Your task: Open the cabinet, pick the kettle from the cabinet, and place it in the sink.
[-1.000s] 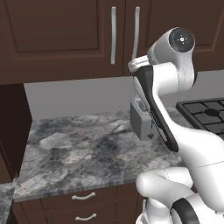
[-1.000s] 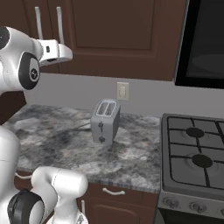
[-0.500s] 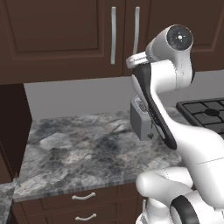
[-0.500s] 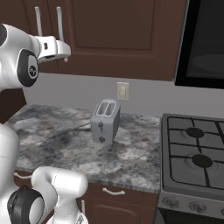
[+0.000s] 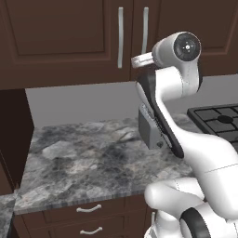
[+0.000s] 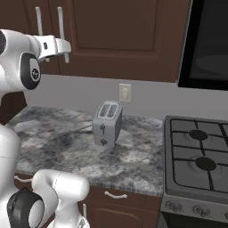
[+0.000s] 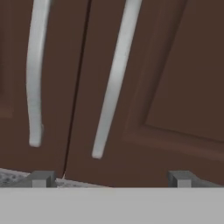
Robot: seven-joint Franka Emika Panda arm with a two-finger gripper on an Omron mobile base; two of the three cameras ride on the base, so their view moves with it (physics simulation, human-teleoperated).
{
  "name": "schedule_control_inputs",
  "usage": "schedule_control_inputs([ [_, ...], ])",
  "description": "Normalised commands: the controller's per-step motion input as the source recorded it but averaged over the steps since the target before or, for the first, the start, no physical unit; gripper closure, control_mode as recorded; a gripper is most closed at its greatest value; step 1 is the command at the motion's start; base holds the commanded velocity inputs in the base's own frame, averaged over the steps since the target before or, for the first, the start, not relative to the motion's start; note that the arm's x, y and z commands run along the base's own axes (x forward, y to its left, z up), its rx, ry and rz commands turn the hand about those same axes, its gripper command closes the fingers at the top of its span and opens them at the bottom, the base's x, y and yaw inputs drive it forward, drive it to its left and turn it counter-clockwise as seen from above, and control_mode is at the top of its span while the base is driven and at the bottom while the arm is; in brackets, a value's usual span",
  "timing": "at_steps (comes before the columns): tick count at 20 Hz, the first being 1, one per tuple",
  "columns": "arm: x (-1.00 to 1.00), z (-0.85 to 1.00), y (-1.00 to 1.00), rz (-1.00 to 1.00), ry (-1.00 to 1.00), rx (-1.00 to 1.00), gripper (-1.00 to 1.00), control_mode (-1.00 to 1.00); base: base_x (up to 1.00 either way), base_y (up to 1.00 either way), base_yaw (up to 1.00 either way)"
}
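Both doors of the cabinet (image 5: pixel 69 37) are shut, so no step is done yet: the gripper (image 7: pixel 111 177), jaws wide apart and empty, faces the right door's bar handle (image 7: pixel 114 78); the kettle presumably sits behind the doors.

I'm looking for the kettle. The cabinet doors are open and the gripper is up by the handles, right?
Not quite. The cabinet doors are shut, as the hand view shows: both meet at the seam. The open gripper is up by the handles.
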Motion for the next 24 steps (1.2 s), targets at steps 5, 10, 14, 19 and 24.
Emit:
schedule_control_inputs([
  [5, 0.17, 0.07, 0.00, 0.00, -0.07, 0.00, -1.00, -1.00, 0.00, 0.00, 0.00],
  [10, 0.24, 0.07, 0.00, 0.00, 0.00, 0.00, -1.00, -1.00, 0.00, 0.00, 0.00],
  [14, 0.25, 0.08, 0.00, 0.00, 0.00, 0.02, -1.00, -1.00, 0.00, 0.00, 0.00],
  [19, 0.23, 0.05, 0.00, 0.00, 0.00, 0.04, -1.00, -1.00, 0.00, 0.00, 0.00],
  [24, 0.22, 0.01, 0.00, 0.00, 0.00, 0.06, -1.00, -1.00, 0.00, 0.00, 0.00],
])
